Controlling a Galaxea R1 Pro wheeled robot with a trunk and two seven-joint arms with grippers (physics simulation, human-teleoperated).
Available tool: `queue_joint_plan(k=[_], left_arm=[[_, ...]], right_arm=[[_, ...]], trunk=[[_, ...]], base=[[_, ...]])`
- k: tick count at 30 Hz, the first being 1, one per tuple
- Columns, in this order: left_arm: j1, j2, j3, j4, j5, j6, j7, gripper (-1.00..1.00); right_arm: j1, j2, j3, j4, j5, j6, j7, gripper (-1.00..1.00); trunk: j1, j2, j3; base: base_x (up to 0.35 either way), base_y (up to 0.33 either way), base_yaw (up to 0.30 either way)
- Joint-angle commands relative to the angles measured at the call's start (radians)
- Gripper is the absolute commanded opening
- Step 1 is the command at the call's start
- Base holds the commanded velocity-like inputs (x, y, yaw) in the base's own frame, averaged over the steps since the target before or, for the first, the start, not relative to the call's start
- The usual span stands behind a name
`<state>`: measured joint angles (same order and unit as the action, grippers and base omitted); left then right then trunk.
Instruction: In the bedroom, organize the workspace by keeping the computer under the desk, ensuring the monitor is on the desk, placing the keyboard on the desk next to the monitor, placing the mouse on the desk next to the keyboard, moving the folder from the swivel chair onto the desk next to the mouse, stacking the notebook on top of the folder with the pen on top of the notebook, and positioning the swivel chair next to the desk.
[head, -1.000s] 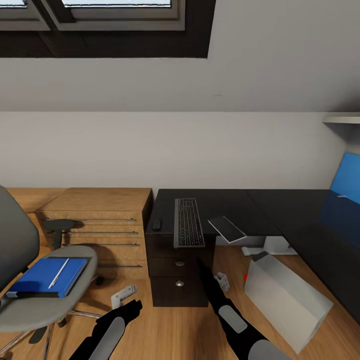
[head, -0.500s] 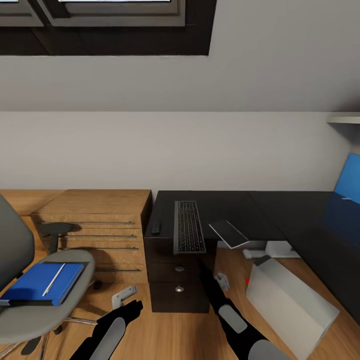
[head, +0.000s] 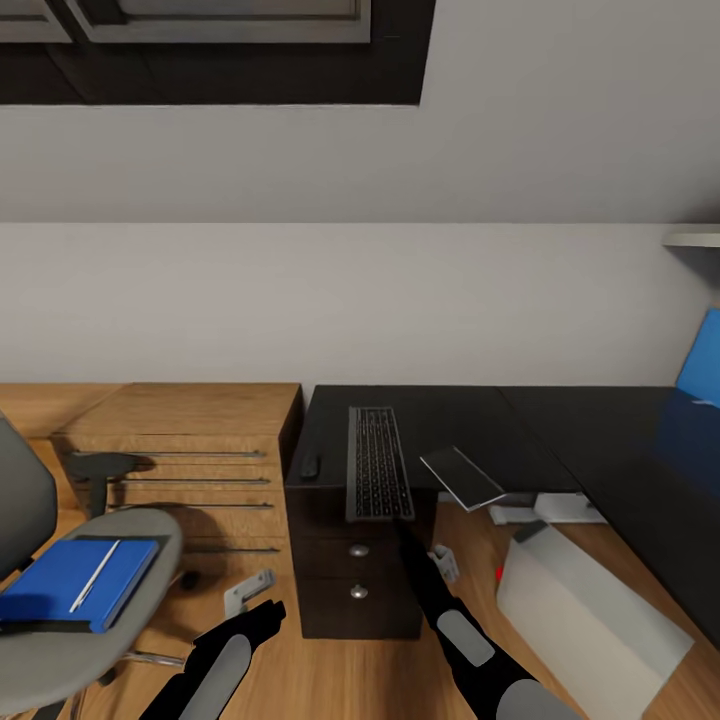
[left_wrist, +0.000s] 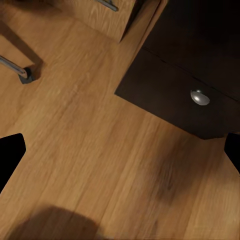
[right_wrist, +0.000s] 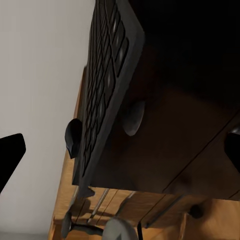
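The keyboard (head: 378, 476) lies lengthwise on the black desk (head: 470, 415), with the small dark mouse (head: 309, 465) to its left. The dark notebook (head: 462, 477) overhangs the desk's front edge to the keyboard's right. On the grey swivel chair (head: 95, 640) rests the blue folder (head: 60, 585), the pen (head: 93, 576) lying on it. The grey computer (head: 590, 610) leans tilted on the floor under the desk. My right gripper (head: 443, 562) is open, at about desk height by the keyboard's near end, looking across its keys. My left gripper (head: 248, 592) is open over the floor. The monitor is partly out of view.
A light-wood drawer chest (head: 190, 440) stands left of the desk. The black drawer unit (head: 355, 585) with silver knobs (left_wrist: 200, 97) is straight ahead. The monitor's blue screen sits at the far right. A chair castor (left_wrist: 25, 75) rests on the wood floor.
The whole view has shifted: desk, chest and chair sit slightly lower and the chair further left, so the camera has moved. Both arms hold the same pose in the picture.
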<state>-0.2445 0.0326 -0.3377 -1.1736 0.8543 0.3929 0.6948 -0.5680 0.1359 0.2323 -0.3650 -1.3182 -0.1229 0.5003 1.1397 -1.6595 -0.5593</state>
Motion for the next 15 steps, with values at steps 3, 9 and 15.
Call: queue_joint_plan(k=[3, 9, 15], left_arm=[[-0.001, 0.001, -0.003, -0.001, 0.006, 0.002, 0.008, 1.00], [-0.001, 0.001, -0.003, -0.001, 0.006, 0.003, 0.008, 1.00], [-0.001, 0.001, -0.003, 0.000, 0.006, 0.003, 0.007, 1.00]], right_arm=[[-0.001, 0.000, 0.009, 0.001, -0.009, -0.007, 0.002, 1.00], [-0.001, -0.001, 0.008, 0.001, -0.010, -0.007, 0.001, 1.00], [-0.001, -0.001, 0.008, 0.001, -0.009, -0.007, -0.009, 1.00]], trunk=[[0.000, -0.001, -0.001], [0.000, -0.001, -0.001], [0.000, -0.001, -0.001]], base=[[0.127, 0.000, 0.000], [0.028, 0.000, 0.000], [0.072, 0.000, 0.000]])
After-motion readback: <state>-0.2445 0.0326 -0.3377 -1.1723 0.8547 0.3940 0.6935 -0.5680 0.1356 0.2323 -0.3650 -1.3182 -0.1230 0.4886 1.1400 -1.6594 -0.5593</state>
